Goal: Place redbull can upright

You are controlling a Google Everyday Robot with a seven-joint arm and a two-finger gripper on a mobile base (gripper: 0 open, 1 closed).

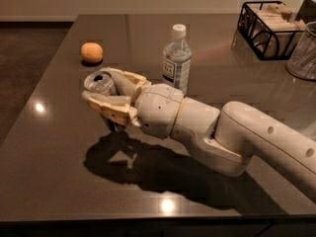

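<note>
The redbull can (100, 84) is a slim silver can; its pull-tab top faces up and toward the left. It sits between the two cream fingers (109, 108) of my gripper (98, 88), held a little above the dark table (59, 152), left of centre. The can looks close to upright, slightly tilted. Its middle is hidden by the fingers. My white arm reaches in from the right.
A clear water bottle (176, 65) with a white cap stands just behind the gripper's wrist. An orange (92, 52) lies at the back left. A black wire basket (267, 29) and a clear glass (302, 52) stand at the back right. The table's front edge runs along the bottom.
</note>
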